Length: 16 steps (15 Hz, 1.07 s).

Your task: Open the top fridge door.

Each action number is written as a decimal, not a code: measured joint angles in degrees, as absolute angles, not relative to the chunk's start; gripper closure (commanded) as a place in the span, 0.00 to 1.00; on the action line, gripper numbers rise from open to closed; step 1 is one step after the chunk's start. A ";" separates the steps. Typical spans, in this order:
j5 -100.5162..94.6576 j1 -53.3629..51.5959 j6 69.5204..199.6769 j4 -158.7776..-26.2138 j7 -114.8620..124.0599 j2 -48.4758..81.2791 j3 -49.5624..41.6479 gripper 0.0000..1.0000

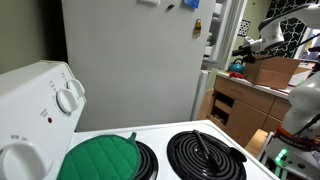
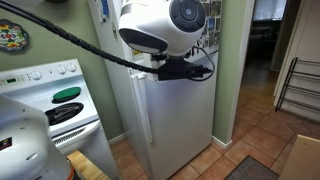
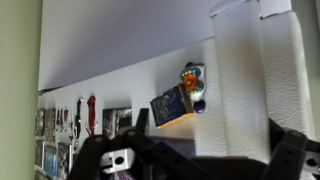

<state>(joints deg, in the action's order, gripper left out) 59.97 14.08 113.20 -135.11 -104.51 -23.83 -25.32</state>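
Note:
The top fridge door (image 1: 217, 35) is a narrow white panel at the right edge of the big grey fridge, seen almost edge-on. In an exterior view the robot's white wrist covers most of it (image 2: 208, 45). In the wrist view a white textured panel (image 3: 255, 80), which looks like the door, rises on the right, next to a grey face with a blue card magnet (image 3: 170, 105). My gripper (image 2: 203, 70) is at the fridge's right front edge, about where the upper and lower doors meet. Its two dark fingers (image 3: 195, 165) are spread wide with the white door handle between them.
The fridge's broad grey side wall (image 1: 130, 60) carries magnets near the top. A white stove (image 1: 190, 150) with black coil burners and a green pot holder (image 1: 100, 160) stands beside it. Brown wooden cabinets (image 1: 235, 105) hold a cardboard box. A black cable (image 2: 70, 40) trails from the arm.

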 measured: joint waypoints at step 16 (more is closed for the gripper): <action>60.93 17.46 106.39 -130.18 -107.47 -18.52 -26.48 0.00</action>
